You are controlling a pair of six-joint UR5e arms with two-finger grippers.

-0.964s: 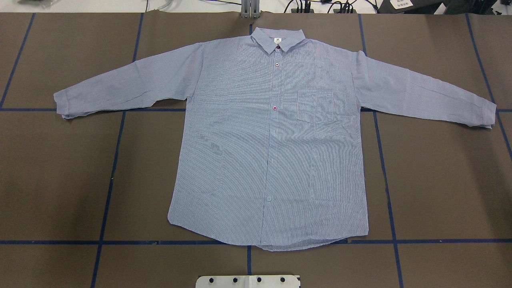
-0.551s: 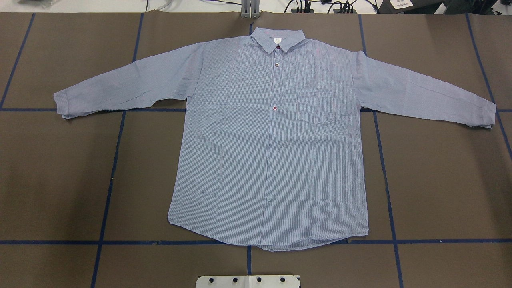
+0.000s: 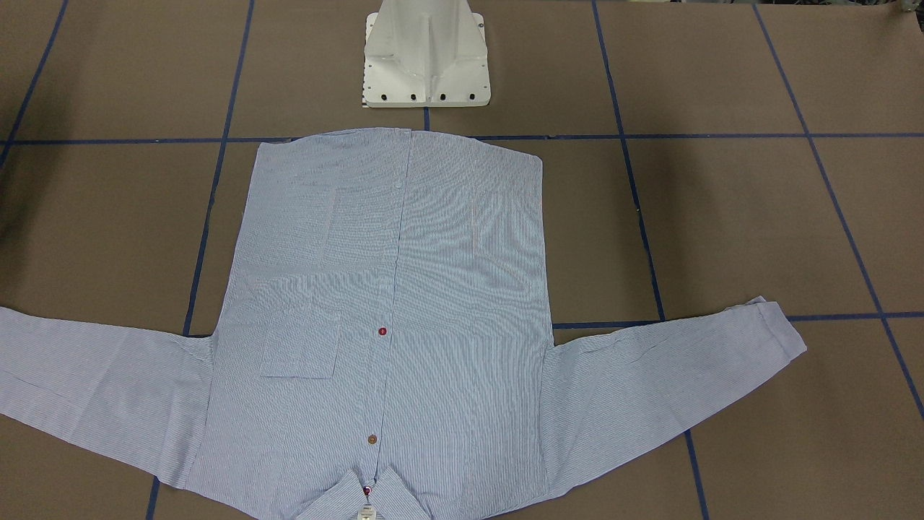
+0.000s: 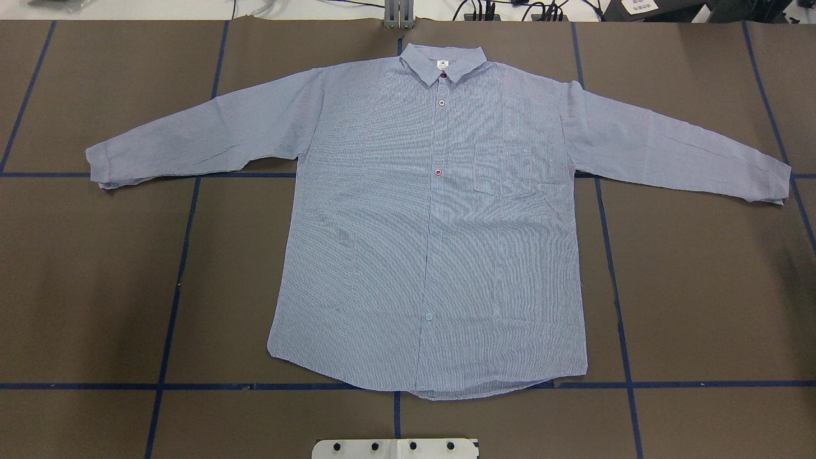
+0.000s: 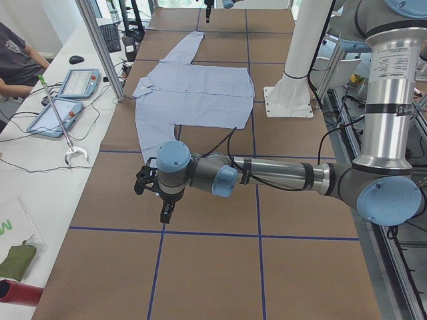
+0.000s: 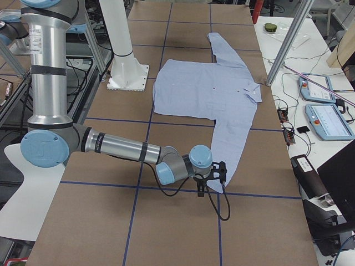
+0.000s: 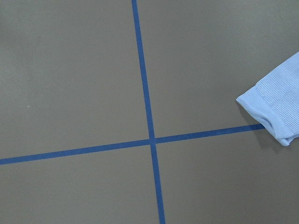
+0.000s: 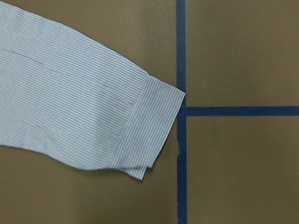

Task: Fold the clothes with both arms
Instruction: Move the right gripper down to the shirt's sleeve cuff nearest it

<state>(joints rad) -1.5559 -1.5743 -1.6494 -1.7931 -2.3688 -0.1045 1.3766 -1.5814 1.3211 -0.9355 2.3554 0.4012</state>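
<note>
A large table covered in brown paper with a blue tape grid (image 4: 95, 287) is carrying a light-blue, finely striped long-sleeved button-up shirt (image 4: 433, 223). The shirt is lying flat and face up just in front of the white pedestal base (image 3: 426, 65), hem nearest the base, collar farthest, sleeves spreading to both sides. Far to the base's left, the grey-and-silver left arm (image 5: 280, 175) is holding its black left gripper (image 5: 160, 203) above the table, just past that sleeve's cuff (image 7: 273, 112). Far to the base's right, the right arm (image 6: 122, 148) is holding its right gripper (image 6: 206, 182) by the other cuff (image 8: 149, 130). Whether either pair of jaws is wide or narrow cannot be told.
</note>
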